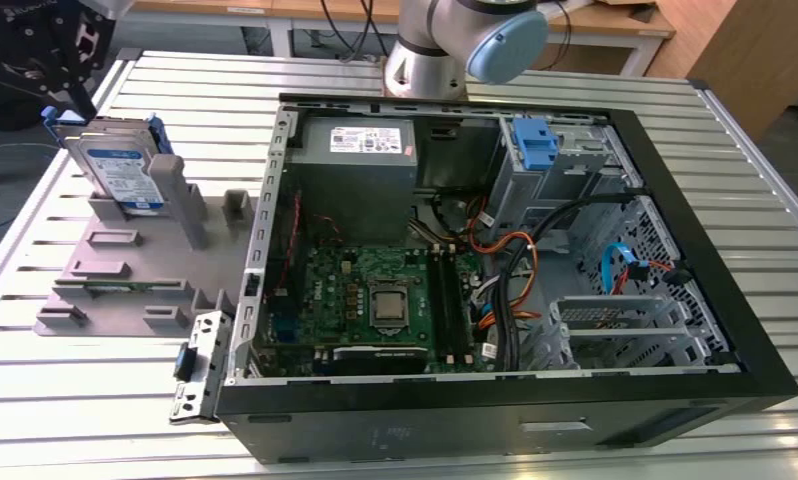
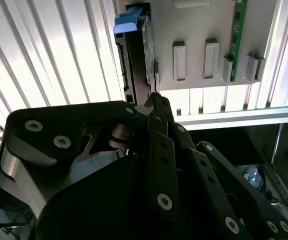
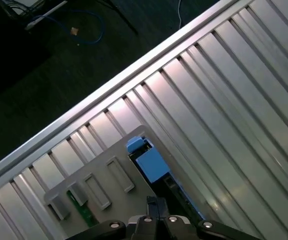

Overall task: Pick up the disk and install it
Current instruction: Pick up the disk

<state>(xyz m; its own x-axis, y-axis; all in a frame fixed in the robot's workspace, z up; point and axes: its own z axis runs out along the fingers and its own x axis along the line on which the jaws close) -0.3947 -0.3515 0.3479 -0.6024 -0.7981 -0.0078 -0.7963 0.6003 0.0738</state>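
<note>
A: Status on the disk (image 1: 116, 175)?

B: It's standing on edge in the grey fixture (image 1: 132, 270) on the slatted worktop (image 1: 52, 400), at the exterior view's left. That's outside the open case (image 1: 739, 330), so not installed. Label faces the exterior camera. The blue carrier (image 3: 149, 162) wraps its edges.

A: Hand?

B: The hand (image 2: 154, 99) hangs just above the disk's top edge, roughly in line with it. It's together, on nothing; can't tell whether it touches.

A: How will it handle?

B: My read: rigid metal body with some heft for its size. The faces are smooth, so likely a bit slippery. It's shock-sensitive, so no knocks. The carrier looks like thin plastic and will probably flex.

A: Grip point?

B: I'd take the two flat faces near the upper edge, across the thickness, on metal. Not by the carrier, which could give or pop off under load.
</note>
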